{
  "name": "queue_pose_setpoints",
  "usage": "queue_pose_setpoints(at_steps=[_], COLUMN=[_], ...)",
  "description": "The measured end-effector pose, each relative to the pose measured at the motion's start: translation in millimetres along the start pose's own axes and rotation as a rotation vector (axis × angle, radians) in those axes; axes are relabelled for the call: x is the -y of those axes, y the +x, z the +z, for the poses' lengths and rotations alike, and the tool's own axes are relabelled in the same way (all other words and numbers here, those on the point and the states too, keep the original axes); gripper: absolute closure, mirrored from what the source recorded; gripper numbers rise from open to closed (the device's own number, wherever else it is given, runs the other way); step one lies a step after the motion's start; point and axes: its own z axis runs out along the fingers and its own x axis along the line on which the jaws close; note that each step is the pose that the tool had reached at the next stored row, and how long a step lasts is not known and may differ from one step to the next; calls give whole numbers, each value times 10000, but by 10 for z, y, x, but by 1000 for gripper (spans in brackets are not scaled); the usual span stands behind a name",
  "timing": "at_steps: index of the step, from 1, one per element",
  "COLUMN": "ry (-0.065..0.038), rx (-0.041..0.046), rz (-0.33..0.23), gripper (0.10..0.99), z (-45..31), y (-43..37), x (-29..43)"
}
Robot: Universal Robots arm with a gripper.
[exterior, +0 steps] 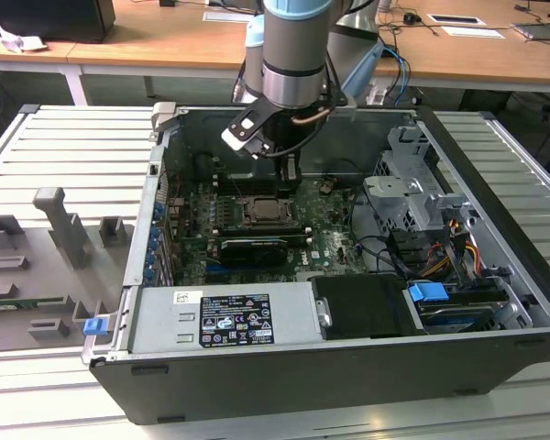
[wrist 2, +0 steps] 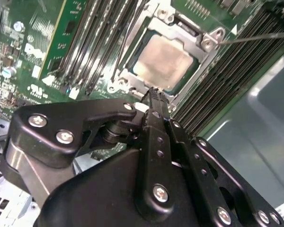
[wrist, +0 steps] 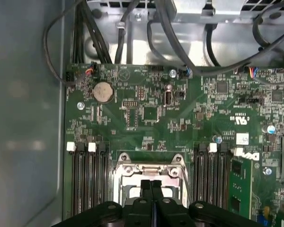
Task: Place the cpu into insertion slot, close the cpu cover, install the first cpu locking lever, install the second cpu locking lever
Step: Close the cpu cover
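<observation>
**Q:** Task status, nearest item first?

**A:** In the second wrist view the gripper [wrist 2: 153, 93] is seen at frame centre. Its jaws are pressed together and nothing is pinched between them. The tips are held just at the near edge of the cpu cover [wrist 2: 125, 78]; contact cannot be told. The cover is judged lowered, since its silver frame lies flat around the cpu [wrist 2: 163, 61], upper centre of frame. The cpu is seated in the insertion slot [exterior: 277, 223], mid-frame in the exterior view. The slot is set in the green board [wrist: 189, 109] between the memory slots [wrist: 87, 184].

**Q:** Steps done vs. left?

**A:** Step 1 (cpu placed) is judged done. Step 2 (cover closed) is prob. done. A thin locking lever [wrist 2: 255, 36] is seen running toward the upper right of the second wrist view, apart from the cover edge. It is therefore judged not latched. The other lever's state cannot be told. Steps 3–4 are taken as outstanding.

**Q:** Labels and writing?

**A:** Near: a black-and-white label [exterior: 234, 319] is fixed to the power supply [exterior: 293, 316], lower centre of the exterior view. Farther: white printed marks and a white sticker [wrist: 242, 138] are carried on the board, at right in the first wrist view. The print is not transcribed here.
</observation>
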Motion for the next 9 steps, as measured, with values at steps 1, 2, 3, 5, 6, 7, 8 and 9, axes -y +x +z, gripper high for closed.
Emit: queue_pose_setpoints(at_steps=[1,2,3,5,6,7,8,9], ry=[0,0,1,0,0,0,0,0], rx=[1,1,1,1,1,0,1,1], rz=[-2,-4,-4,-5,-5,-4,-5,-6], gripper=[980,980,980,980,980,980,980,980], z=[1,1,1,0,-1,-1,-1,-1], y=[4,8,14,19,20,21,21,21], x=[18,41,75,124,138,154,167,177])
